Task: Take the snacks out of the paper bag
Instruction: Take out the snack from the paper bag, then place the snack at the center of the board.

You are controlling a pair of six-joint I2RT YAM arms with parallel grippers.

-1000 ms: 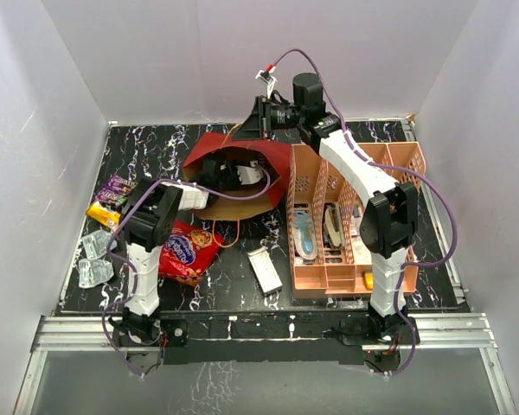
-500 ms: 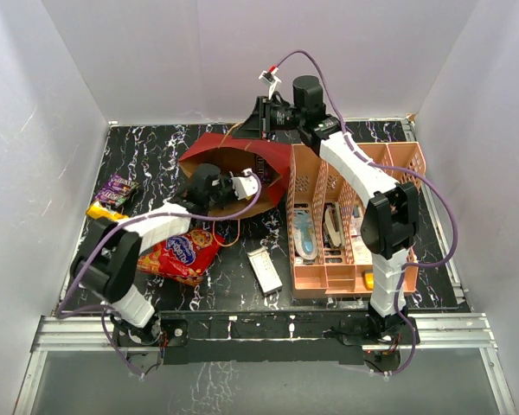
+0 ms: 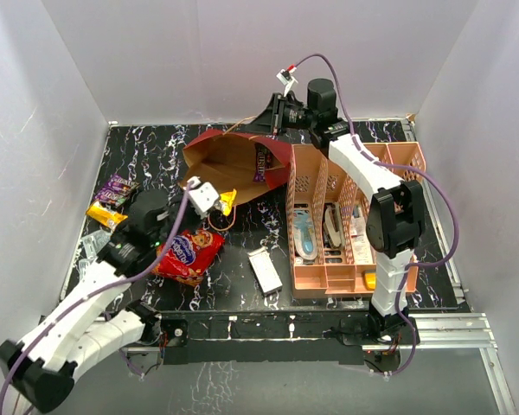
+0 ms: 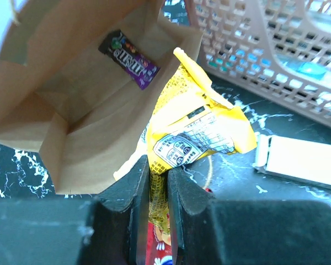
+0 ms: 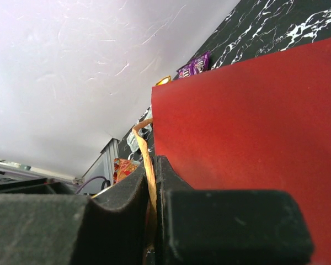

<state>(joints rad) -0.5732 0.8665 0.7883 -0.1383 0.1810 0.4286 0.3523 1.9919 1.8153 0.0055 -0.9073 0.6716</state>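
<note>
The dark red paper bag (image 3: 229, 160) lies tilted, its brown mouth facing my left arm. My left gripper (image 3: 218, 201) (image 4: 158, 171) hangs just outside the mouth, shut on a crinkled yellow snack packet (image 3: 228, 201) (image 4: 196, 130). A purple packet (image 3: 261, 162) (image 4: 129, 59) still lies deep inside the bag. My right gripper (image 3: 272, 117) (image 5: 153, 182) is at the bag's far top edge, shut on its tan cord handle (image 5: 145, 149). The large red cookie bag (image 3: 189, 252), a purple packet (image 3: 117, 188) and an orange-yellow packet (image 3: 104, 213) lie on the table at the left.
The pink slotted rack (image 3: 346, 220) (image 4: 276, 55) with stationery stands right of the bag, touching it. A small white box (image 3: 264, 270) (image 4: 300, 163) lies left of the rack's near end. White walls close in the black marbled table (image 3: 156, 147) on three sides.
My left gripper has drawn back out of the bag toward the near left, bringing the yellow packet with it. The right gripper has shifted slightly right with the handle.
</note>
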